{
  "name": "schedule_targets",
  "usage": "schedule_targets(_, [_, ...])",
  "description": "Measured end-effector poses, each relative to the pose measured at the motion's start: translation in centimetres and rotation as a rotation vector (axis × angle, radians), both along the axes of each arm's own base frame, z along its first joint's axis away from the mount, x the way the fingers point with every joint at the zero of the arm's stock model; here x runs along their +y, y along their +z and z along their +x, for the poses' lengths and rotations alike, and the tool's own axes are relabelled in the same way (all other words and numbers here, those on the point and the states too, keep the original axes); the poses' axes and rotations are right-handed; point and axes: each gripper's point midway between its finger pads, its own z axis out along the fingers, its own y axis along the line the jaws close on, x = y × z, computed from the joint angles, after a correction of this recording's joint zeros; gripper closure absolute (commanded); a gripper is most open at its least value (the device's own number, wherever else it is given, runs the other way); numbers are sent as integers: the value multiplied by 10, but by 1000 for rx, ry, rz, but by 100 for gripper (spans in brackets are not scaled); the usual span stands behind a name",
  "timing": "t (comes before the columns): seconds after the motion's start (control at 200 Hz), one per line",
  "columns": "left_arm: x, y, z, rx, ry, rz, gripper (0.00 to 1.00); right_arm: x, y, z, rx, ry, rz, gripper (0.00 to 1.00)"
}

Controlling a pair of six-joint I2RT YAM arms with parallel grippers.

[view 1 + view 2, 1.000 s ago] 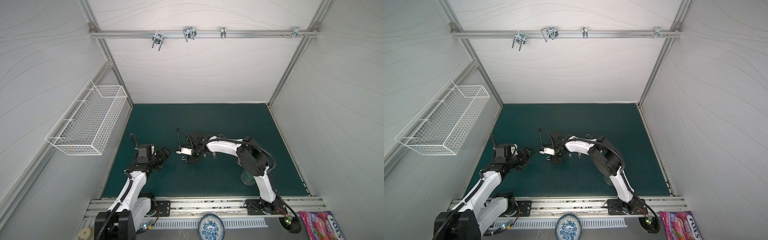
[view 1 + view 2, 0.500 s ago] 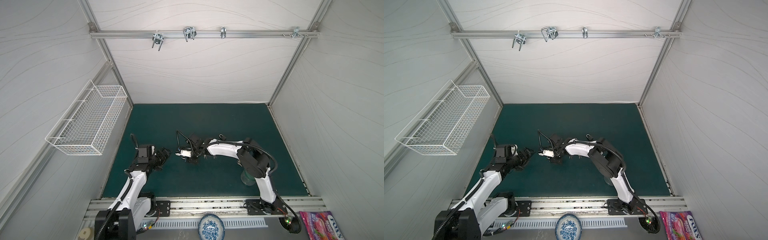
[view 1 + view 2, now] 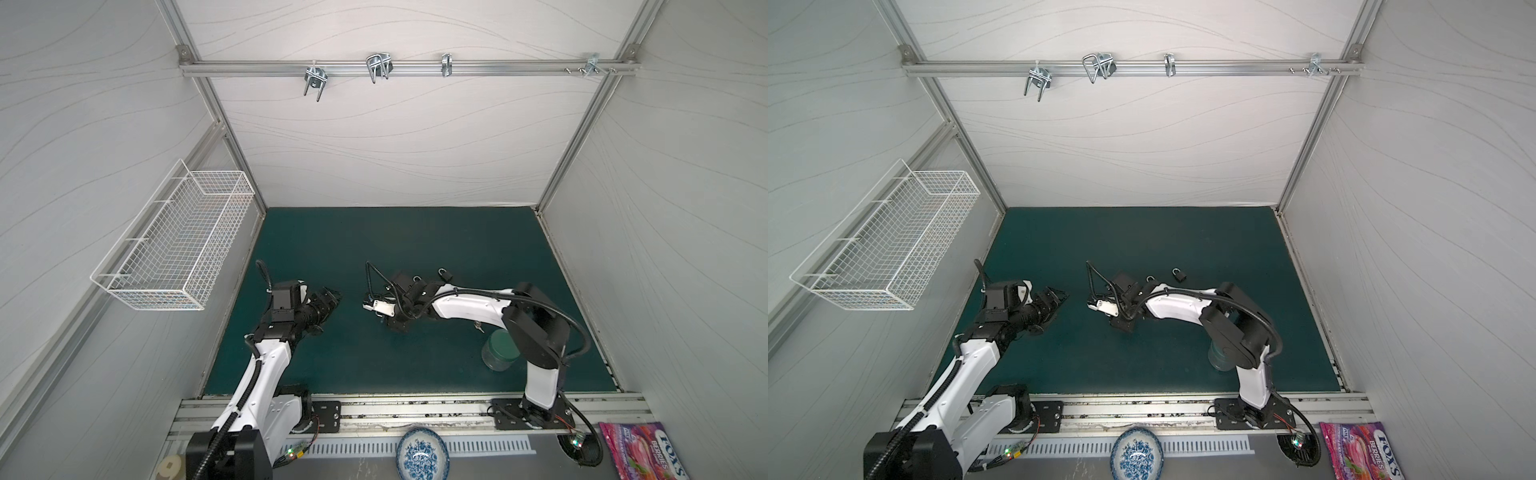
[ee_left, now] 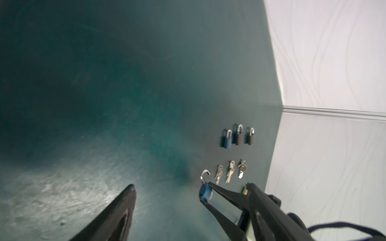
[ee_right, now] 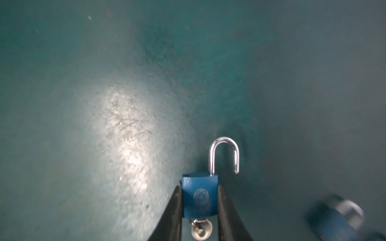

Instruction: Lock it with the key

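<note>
In the right wrist view a blue padlock sits between the fingers of my right gripper, which is shut on its body. Its silver shackle stands swung open. A small silver key hangs in the bottom of the lock. The left wrist view shows the same padlock held above the green mat. My left gripper faces it from close by, open and empty. In both top views the left gripper and the right gripper point at each other near the mat's middle.
Three more padlocks and three key bunches lie in rows on the mat behind the right gripper. Another blue padlock lies blurred beside it. A green-lidded jar stands by the right arm. A wire basket hangs on the left wall.
The right gripper's jaws closed on the blue padlock and shifted a little with it. The left arm has stayed almost still, its gripper open.
</note>
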Motion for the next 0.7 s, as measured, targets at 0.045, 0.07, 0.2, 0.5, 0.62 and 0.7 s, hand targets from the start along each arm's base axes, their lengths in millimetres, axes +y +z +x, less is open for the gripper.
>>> schedule_targets(0.045, [-1,7,3,-18,-7,-7,16,-2,16,1,-21,-21,36,100])
schedule_targets(0.07, [-3,12,4,-30,-14,-12,16,-4,26,2,-36,-37,60,100])
schedule_targets(0.2, [-11,37,10,-85,-59,-49,16,-17,69,4,-73,-104,180,100])
schedule_targets(0.5, [-55,136,22,-358,-279,-118,17,-63,151,21,-11,-294,454,100])
schedule_targets(0.62, [-89,176,13,-483,-418,-148,18,-58,183,9,42,-253,532,100])
schedule_targets(0.7, [-108,193,7,-539,-492,-177,18,-54,199,-7,94,-186,578,100])
